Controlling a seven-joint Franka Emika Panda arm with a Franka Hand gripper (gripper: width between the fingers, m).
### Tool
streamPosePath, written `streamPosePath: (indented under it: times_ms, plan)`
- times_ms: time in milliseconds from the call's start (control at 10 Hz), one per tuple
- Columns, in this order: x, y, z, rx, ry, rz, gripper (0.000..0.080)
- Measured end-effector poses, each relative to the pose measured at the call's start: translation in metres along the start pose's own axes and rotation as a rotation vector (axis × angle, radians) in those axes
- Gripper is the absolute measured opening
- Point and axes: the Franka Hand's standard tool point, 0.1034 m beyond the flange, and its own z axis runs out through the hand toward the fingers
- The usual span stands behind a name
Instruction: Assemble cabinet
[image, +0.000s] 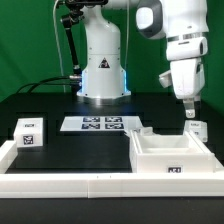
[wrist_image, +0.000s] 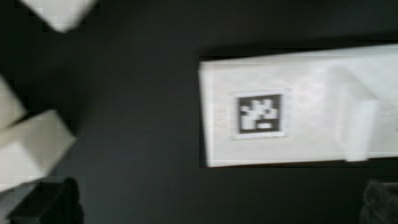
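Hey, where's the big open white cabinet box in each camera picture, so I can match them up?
Exterior view: the cabinet box sits at lower right, just in front of the pincer.
Wrist view: probably the white panel with one tag, filling mid-frame.
Shared landmark: the pincer, hanging over the small block behind the box in the exterior view, its dark fingertips edging the wrist picture.

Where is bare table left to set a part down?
Bare table lies between the block and the cabinet, in front of the marker board. Crowded on the exterior view's right, where the gripper hangs behind the cabinet.
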Motion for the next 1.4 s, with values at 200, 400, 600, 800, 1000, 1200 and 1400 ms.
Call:
streamPosePath:
  times_ms: [200, 400, 600, 800, 1000, 1200, 1400]
  plan:
    - [0.0, -0.009, 0.011, 0.01, 0.012, -0.002, 0.0797]
    - [-0.004, -0.016, 0.02, 0.021, 0.014, 0.001, 0.0797]
    - [-0.005, -0.019, 0.025, 0.028, 0.015, 0.003, 0.0797]
    - [-0.008, -0.024, 0.032, 0.04, 0.011, 0.006, 0.0797]
    - [-0.011, -0.027, 0.037, 0.051, 0.006, 0.008, 0.0797]
    - [-0.012, -0.03, 0.039, 0.056, 0.003, 0.008, 0.0797]
    - [-0.013, -0.03, 0.039, 0.058, 0.002, 0.008, 0.0539]
